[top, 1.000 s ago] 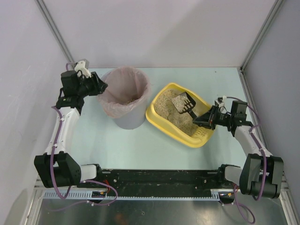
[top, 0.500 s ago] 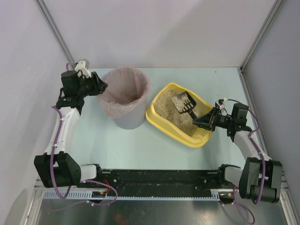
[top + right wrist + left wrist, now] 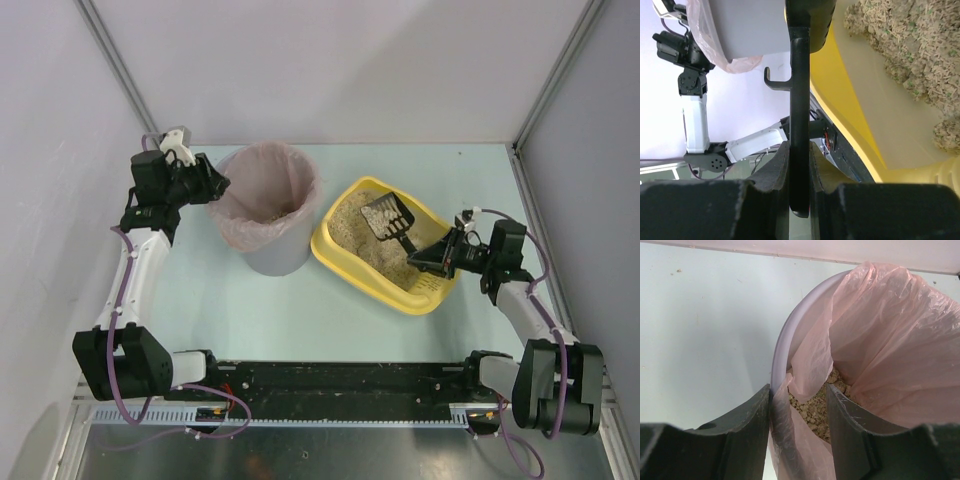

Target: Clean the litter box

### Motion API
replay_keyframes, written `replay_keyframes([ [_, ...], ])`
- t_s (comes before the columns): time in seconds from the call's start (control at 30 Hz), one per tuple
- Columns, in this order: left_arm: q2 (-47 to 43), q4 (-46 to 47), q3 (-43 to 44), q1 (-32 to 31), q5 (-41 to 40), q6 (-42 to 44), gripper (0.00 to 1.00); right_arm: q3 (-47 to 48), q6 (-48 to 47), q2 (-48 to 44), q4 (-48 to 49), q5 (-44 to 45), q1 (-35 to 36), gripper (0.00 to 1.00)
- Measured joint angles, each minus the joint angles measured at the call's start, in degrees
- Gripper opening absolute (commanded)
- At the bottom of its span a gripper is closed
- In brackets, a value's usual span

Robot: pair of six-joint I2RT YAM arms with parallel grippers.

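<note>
While you look down from the top camera, you find the litter box (image 3: 362, 284), a shallow yellow plastic tray with rounded corners, lying slantwise on the pale green table (image 3: 300, 310), right of centre and just beside the tall grey round plastic bin (image 3: 270, 256). Beige sandy litter (image 3: 352, 222) fills the tray, heaped toward its far end, and your right wrist view shows the bare yellow wall (image 3: 852, 117) below that heap.

Your right gripper (image 3: 434, 258) sits at the slotted end of the tray. Its jaws are pressed onto the thin handle of the small black slotted plastic scoop (image 3: 386, 218), which runs straight up between the fingers (image 3: 774, 175) in the wrist view. The scoop's head is over the litter at the far half of the tray. You cannot tell whether it touches the litter.

Your left gripper (image 3: 213, 185) is at the left rim of the bin. Its jaws straddle the rim together with the thin pink plastic liner (image 3: 890, 340): one finger (image 3: 752, 432) outside, the other inside. Beige clumps (image 3: 815, 407) lie in the bag's bottom.
</note>
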Motion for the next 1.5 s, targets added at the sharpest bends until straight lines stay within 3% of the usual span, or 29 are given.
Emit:
replay_keyframes([
  [0.57,0.00,0.00,0.00,-0.24,-0.39,0.02,0.50,-5.11,6.34,-0.85,8.09,1.62,1.57,0.00],
  [0.97,0.00,0.02,0.00,-0.59,-0.37,0.04,0.58,-6.38,8.66,-1.46,10.91,2.38,2.05,0.00],
  [1.2,0.00,0.00,0.00,-1.20,0.09,0.07,0.69,-5.75,5.38,-2.91,6.10,3.74,3.08,0.00],
  [1.5,0.00,0.00,0.00,-1.49,0.15,0.04,0.71,-5.75,6.99,-4.39,7.15,4.66,1.46,0.00],
])
